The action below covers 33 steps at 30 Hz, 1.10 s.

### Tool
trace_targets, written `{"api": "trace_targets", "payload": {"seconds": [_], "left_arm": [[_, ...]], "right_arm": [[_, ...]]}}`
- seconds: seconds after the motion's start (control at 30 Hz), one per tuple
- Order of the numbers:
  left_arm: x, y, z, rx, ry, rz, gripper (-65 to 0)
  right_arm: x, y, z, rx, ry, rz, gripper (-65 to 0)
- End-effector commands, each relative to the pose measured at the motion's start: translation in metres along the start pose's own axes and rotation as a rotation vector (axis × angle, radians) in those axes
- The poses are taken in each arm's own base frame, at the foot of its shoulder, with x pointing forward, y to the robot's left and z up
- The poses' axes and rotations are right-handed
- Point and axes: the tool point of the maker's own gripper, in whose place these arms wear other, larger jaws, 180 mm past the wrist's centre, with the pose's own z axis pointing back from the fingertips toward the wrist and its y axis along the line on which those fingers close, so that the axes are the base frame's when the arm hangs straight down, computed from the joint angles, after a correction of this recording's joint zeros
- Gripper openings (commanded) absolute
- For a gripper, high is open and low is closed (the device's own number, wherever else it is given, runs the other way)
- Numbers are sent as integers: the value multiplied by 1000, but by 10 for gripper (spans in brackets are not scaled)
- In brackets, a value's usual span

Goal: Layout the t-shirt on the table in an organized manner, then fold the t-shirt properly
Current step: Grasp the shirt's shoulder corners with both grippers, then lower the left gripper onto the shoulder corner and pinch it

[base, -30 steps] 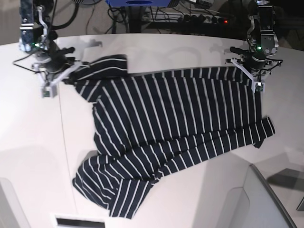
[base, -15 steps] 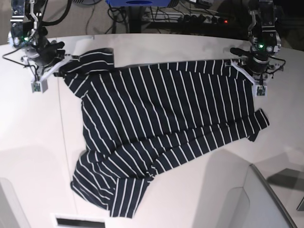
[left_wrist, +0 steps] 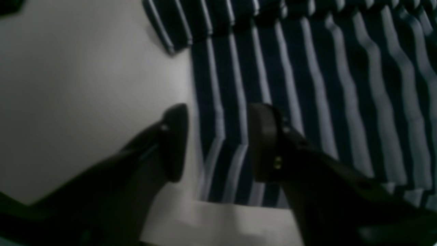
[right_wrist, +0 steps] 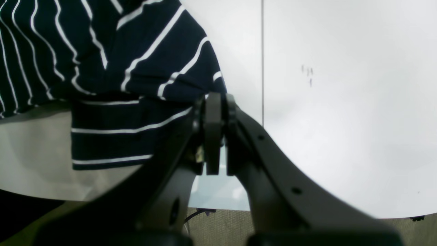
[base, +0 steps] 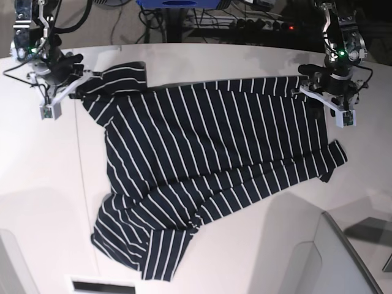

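The left gripper (left_wrist: 218,143) is now opened, its hem corner released directly beneath; the dark navy white-striped cloth t-shirt (base: 208,165) is kept pinched by the closed right gripper (right_wrist: 214,136) on the white table (base: 37,177).

The t-shirt (base: 208,165) lies spread across the middle of the table (base: 49,184), one sleeve at the far left corner, another at the near left edge. The right gripper (base: 61,95) sits at the far left sleeve, the left gripper (base: 324,101) over the far right hem.
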Motion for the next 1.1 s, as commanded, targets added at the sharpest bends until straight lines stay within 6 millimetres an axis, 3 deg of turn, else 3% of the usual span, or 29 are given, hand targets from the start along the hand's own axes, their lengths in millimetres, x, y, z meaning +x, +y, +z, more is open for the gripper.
{"api": "trace_targets", "payload": {"seconds": [0.0, 0.13, 0.23, 0.43, 0.67, 0.77, 0.9, 1.03, 1.07], "left_arm": [[8, -1, 2, -30, -13, 56, -337], [-1, -9, -2, -156, 49, 313, -334], [-5, 2, -8, -124, 70, 277, -336], [-3, 43, -11, 75, 95, 11, -332], [-13, 30, -15, -16, 113, 142, -336], [-4, 32, -18, 2, 111, 12, -336], [21, 30, -18, 9, 83, -340, -336], [31, 15, -22, -133, 103, -552, -337], [26, 15, -22, -150, 145, -586, -337]], "right_arm": [[9, -2, 2, -2, -29, 8, -650], [8, 0, 2, 2, -28, 10, -650], [4, 12, -1, 33, -13, 37, -650], [-1, 29, -3, 71, 1, 61, -650], [1, 32, -4, 78, -1, 65, -650], [1, 32, -4, 78, -1, 65, -650], [2, 29, -4, 71, -3, 62, -650], [1, 29, -3, 70, -1, 62, -650], [1, 29, -3, 70, -1, 62, -650]]}}
